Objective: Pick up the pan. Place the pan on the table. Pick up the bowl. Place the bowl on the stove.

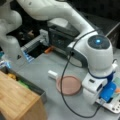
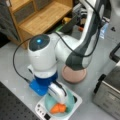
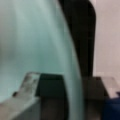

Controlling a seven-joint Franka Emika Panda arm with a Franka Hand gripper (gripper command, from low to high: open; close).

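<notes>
In a front view the bowl (image 2: pixel 59 105) sits on the stove (image 2: pixel 76 99), with the gripper (image 2: pixel 59 98) down over it. The pan (image 2: pixel 74 74) rests on the table (image 2: pixel 15 72) just above the stove (touching or apart, I cannot tell).

No legible text, labels, brand names or numbers are found on any surface in the three views. Only unreadable marks are noted. The stove (image 2: pixel 76 103) carries small dark buttons on its front edge, below the bowl (image 2: pixel 51 102) that sits on it; no characters can be made out on them. In a front view a pale blue item (image 1: pixel 27 56) with faint striped marking lies at the picture's left of the pan (image 1: pixel 69 85); its marking cannot be read. The arm's round wrist housing (image 1: pixel 99 41) shows a lit blue dot, not a sign.
</notes>
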